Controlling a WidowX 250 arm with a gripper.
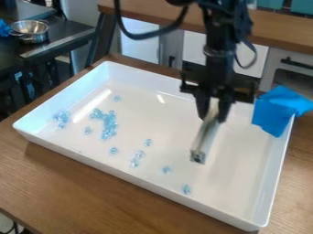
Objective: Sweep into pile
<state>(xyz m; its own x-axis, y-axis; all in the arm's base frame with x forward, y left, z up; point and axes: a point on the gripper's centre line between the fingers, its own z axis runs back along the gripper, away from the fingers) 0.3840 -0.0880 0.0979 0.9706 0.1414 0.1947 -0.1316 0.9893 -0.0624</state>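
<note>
The black gripper [213,109] hangs over the right half of the white tray [165,186], shut on a pale, long, narrow metal bar [204,136]. The bar slants down and toward the camera, its darker lower end low over the tray floor; whether it touches cannot be told. Light blue clear beads [109,124] lie in a cluster left of centre, with a smaller group near the left wall. Several single beads are scattered from there toward the front wall, one [186,189] near that wall, below and left of the bar.
Raised walls surround the tray on a wooden table [79,183]. A blue cloth [280,109] drapes over the tray's back right corner. A metal pot [30,31] stands on a dark counter at the upper left. Cabinets and a wooden counter stand behind.
</note>
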